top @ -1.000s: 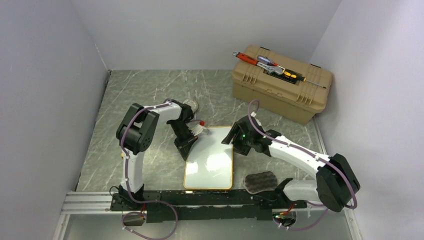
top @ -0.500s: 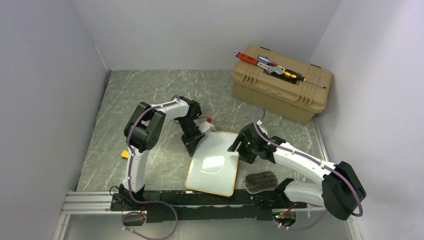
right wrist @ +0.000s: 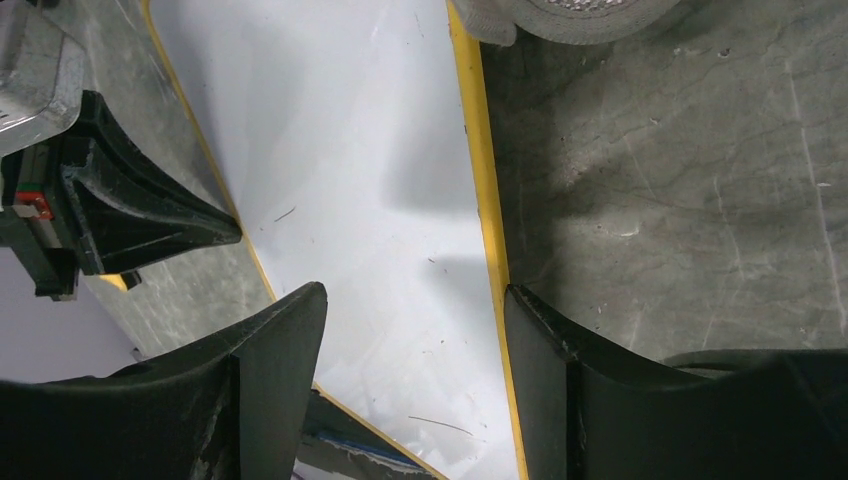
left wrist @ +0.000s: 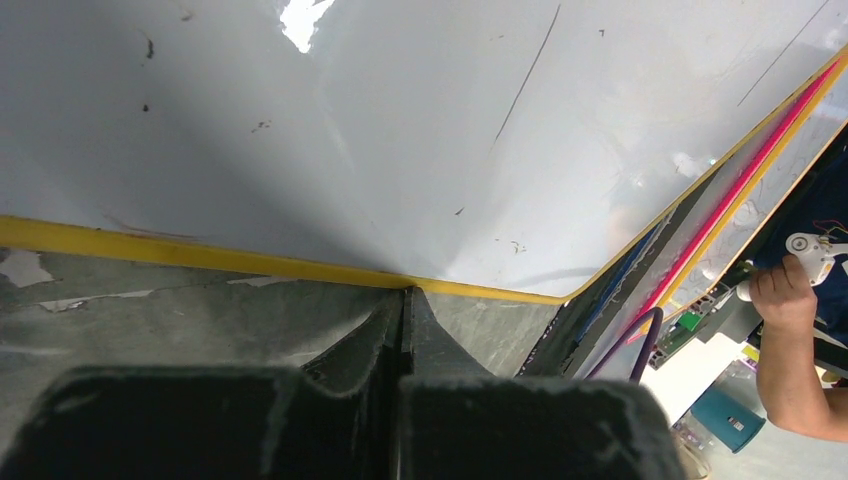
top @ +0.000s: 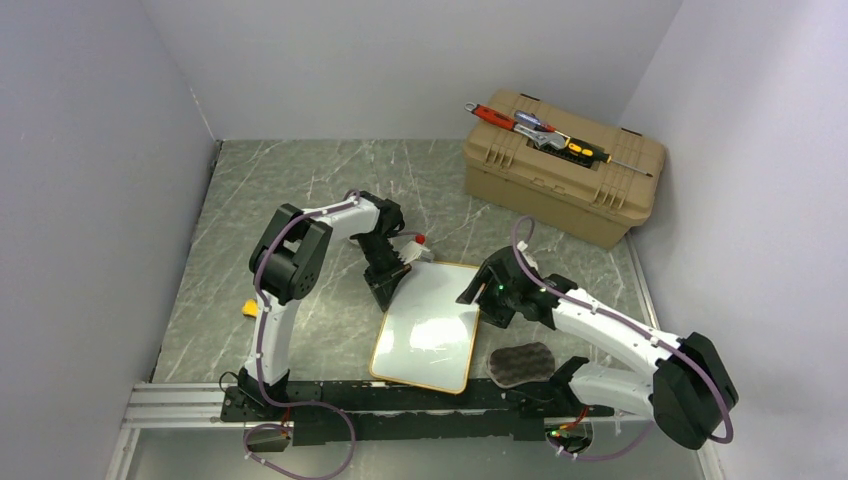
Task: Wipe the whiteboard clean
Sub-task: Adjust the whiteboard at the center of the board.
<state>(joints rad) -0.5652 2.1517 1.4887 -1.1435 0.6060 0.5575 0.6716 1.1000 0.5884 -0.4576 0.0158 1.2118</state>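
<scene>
The whiteboard (top: 428,325), white with a yellow frame, lies slightly askew on the marble table between the arms. In the left wrist view the whiteboard (left wrist: 400,130) carries two thin dark lines and small specks. My left gripper (top: 384,297) is shut and empty, and its joined tips (left wrist: 405,293) touch the board's yellow frame from the left. My right gripper (top: 482,304) is open over the board's right edge. In its wrist view the right gripper (right wrist: 412,292) straddles the whiteboard (right wrist: 380,200), with one finger (right wrist: 545,340) along the yellow frame.
A dark grey wavy pad (top: 520,362) lies right of the board by the right arm's base. A red-tipped part of the left gripper sits just behind the board. A tan toolbox (top: 562,165) with tools on its lid stands back right. A small yellow item (top: 248,308) lies left.
The board has slid right and turned slightly clockwise, its far end moving right. Both grippers shifted right with it; the yellow item came into view. Little movement in the last half second.
</scene>
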